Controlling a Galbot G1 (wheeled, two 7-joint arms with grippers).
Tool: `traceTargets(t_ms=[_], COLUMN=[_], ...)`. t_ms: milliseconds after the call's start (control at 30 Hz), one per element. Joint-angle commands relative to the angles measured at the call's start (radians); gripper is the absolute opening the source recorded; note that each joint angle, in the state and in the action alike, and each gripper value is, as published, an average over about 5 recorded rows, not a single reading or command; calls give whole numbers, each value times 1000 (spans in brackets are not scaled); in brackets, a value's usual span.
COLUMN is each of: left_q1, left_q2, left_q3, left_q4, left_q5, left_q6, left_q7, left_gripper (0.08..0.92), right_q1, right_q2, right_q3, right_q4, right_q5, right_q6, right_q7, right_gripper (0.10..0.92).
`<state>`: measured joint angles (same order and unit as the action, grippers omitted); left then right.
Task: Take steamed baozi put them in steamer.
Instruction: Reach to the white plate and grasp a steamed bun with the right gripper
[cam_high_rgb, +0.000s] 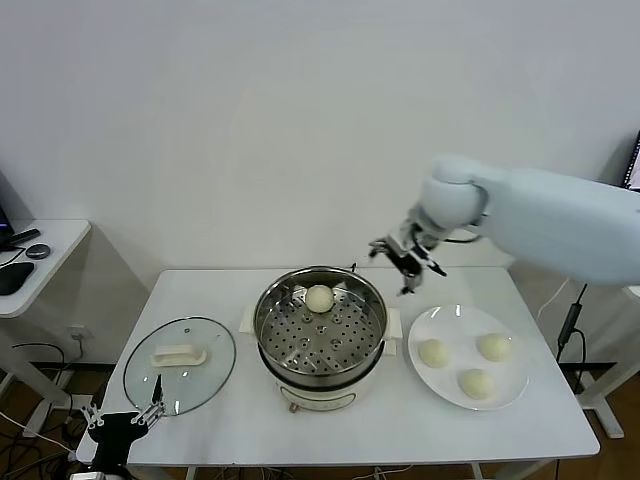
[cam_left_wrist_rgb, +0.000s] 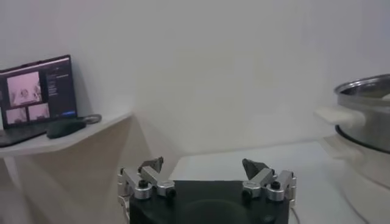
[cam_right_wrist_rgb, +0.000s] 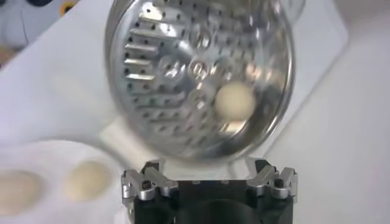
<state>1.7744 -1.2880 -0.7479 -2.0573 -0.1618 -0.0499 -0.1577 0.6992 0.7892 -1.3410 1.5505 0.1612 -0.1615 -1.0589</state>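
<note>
The steamer (cam_high_rgb: 320, 335) stands mid-table, a shiny steel pot with a perforated tray on a white base. One cream baozi (cam_high_rgb: 319, 298) lies on the tray at its far side; it also shows in the right wrist view (cam_right_wrist_rgb: 234, 101). Three more baozi (cam_high_rgb: 433, 352) (cam_high_rgb: 494, 347) (cam_high_rgb: 475, 383) lie on the white plate (cam_high_rgb: 450, 322) to the right. My right gripper (cam_high_rgb: 405, 262) is open and empty, in the air between the steamer's far right rim and the plate. My left gripper (cam_high_rgb: 125, 415) is open and empty, parked low at the table's front left corner.
A round glass lid (cam_high_rgb: 180, 365) with a white handle lies flat left of the steamer. A side desk (cam_high_rgb: 45, 250) with a mouse stands at the far left; its laptop shows in the left wrist view (cam_left_wrist_rgb: 36, 91). The wall is close behind the table.
</note>
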Motion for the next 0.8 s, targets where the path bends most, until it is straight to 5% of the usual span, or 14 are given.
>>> traceTargets(t_ms=[33,800], left_q1=[-1,4], left_q2=[-2,-29], left_q3=[-7,-34], left_q4=[0,7], left_q5=[45,127], left_q6=[8,-23], left_q7=[-16,-26], left_gripper=[823,823], right_q1=[-65,-593], right_q2=[-266,-101], right_q3=[-11,359], right_q4=[122,-222], right_q5=[-35,-246], right_q6=[-248,-76], right_q7=[-17,-41], right_gripper=[823,823])
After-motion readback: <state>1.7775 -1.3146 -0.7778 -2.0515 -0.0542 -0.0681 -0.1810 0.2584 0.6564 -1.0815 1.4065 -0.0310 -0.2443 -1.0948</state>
